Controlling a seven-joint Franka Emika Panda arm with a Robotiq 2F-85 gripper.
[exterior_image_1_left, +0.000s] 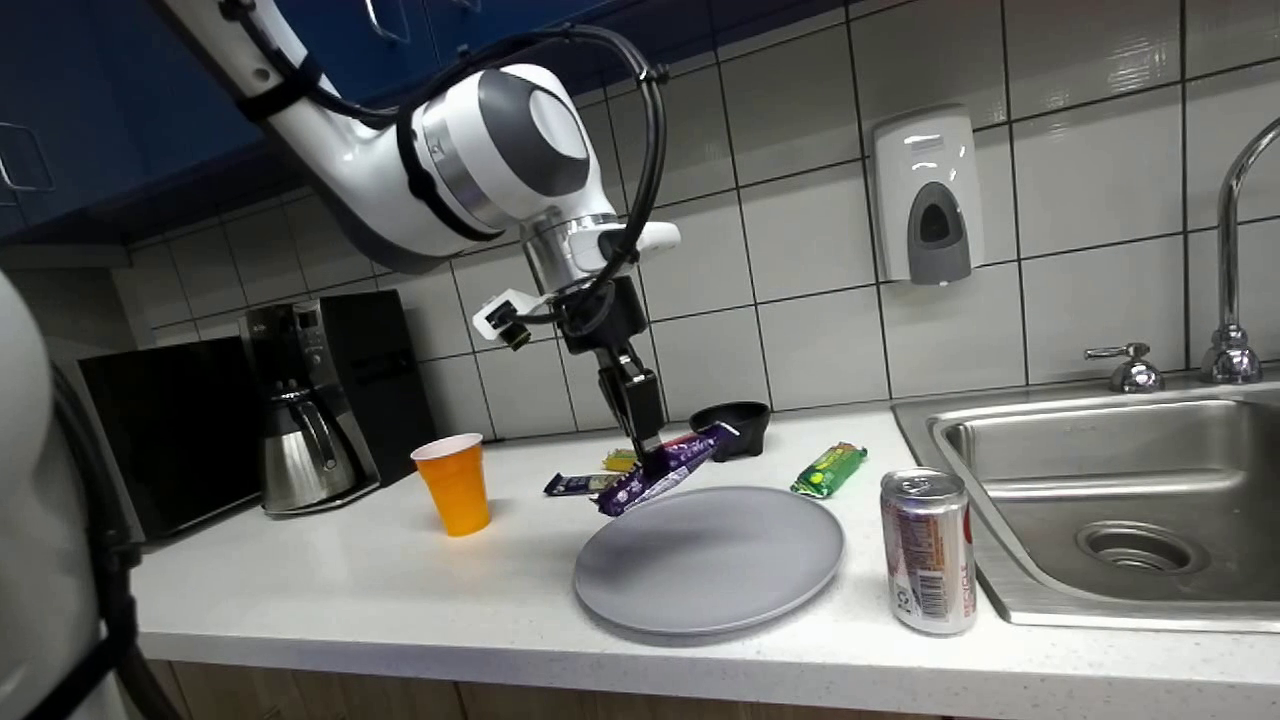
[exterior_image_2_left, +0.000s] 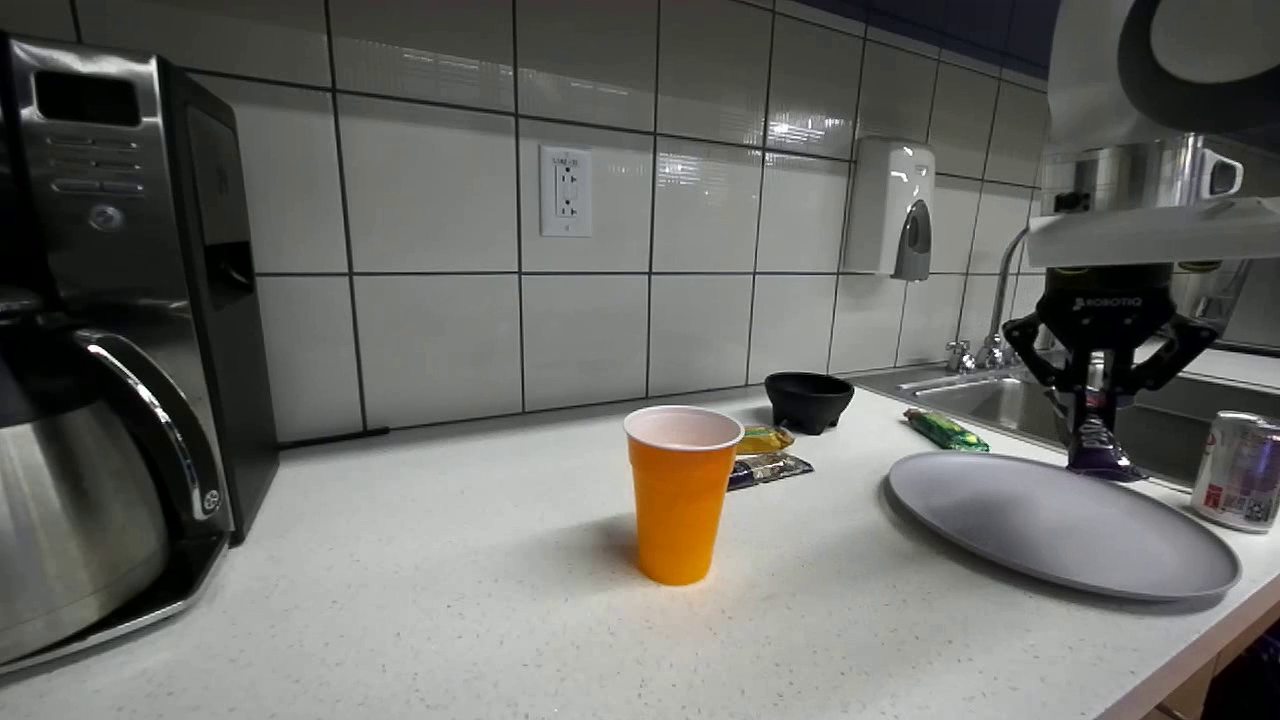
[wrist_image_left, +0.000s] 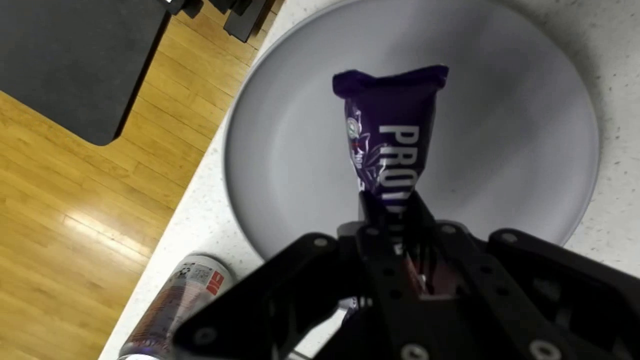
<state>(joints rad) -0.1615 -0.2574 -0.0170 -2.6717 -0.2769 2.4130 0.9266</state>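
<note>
A tiled wall (exterior_image_1_left: 820, 240) backs the white table (exterior_image_1_left: 290, 600), which bears the loose items noted; a stainless steel sink (exterior_image_1_left: 1100, 455) is let into it. The robot arm (exterior_image_1_left: 370, 180) reaches in from above, keeping its links off the items below. The coffee maker (exterior_image_1_left: 375, 370) stands toward the wall, its steel carafe (exterior_image_1_left: 295, 465) seated on the base, presumably to catch the brew. The grey plate (exterior_image_1_left: 720, 570) lies flat near the table's front edge, face up. A soap dispenser (exterior_image_1_left: 925, 195) is mounted near the sink, evidently for hand washing. An orange cup (exterior_image_2_left: 683, 510) and a drink can (exterior_image_1_left: 928, 560) stand upright on flat bases, judged steady; the can is just beside the plate, between it and the sink. A black bowl (exterior_image_2_left: 808, 400) rests behind the plate on short feet that raise its body. The gripper (wrist_image_left: 391, 205) is drawn narrow, clasping a purple-wrapped bar (wrist_image_left: 392, 120) near its middle, a hold that should balance both projecting ends. This bar is tilted at the plate's back rim; contact with the plate cannot be determined. A green-wrapped bar (exterior_image_1_left: 830, 470) lies toward the sink, well apart from a yellow packet (exterior_image_2_left: 762, 440) and a dark packet (exterior_image_2_left: 775, 468); lying flat, all three appear unlikely to roll.
</note>
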